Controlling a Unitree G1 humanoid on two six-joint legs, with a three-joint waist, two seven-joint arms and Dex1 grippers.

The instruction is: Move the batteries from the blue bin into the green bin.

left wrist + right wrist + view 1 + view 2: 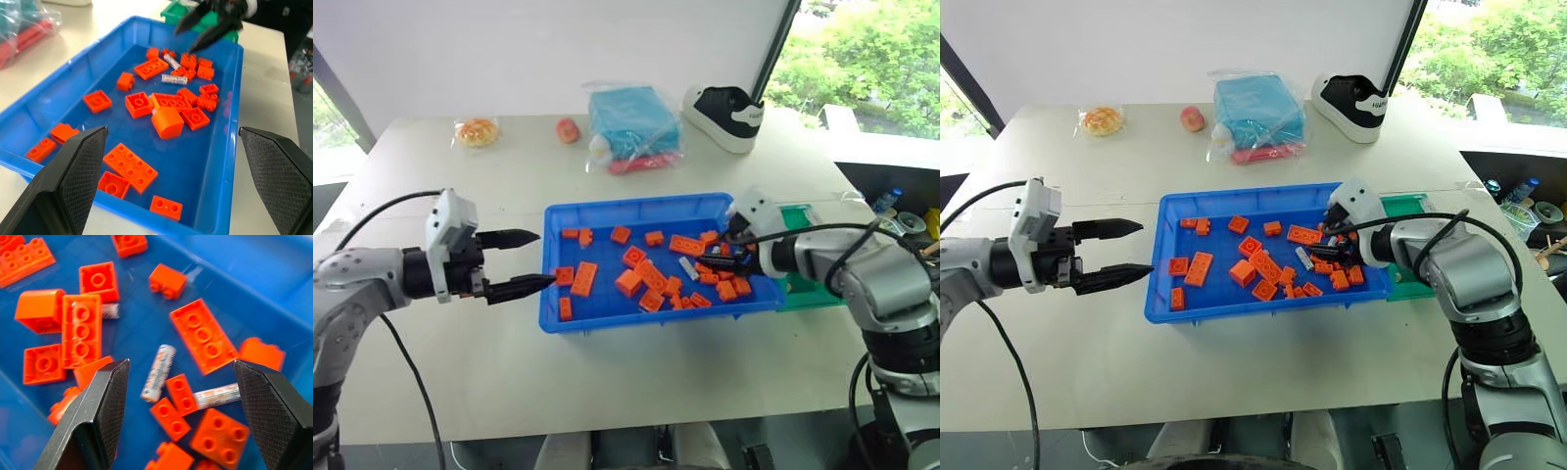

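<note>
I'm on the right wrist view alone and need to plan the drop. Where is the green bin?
Observer: The green bin stands against the right end of the blue bin, partly hidden behind the right arm.
Operator: Is the left pincer in my way?
Observer: No. The left pincer hangs open and empty at the blue bin's left end.
Operator: Anything else on the table?
Observer: A black-and-white shoe lies beyond the blue bin, near the table's far edge.
</note>
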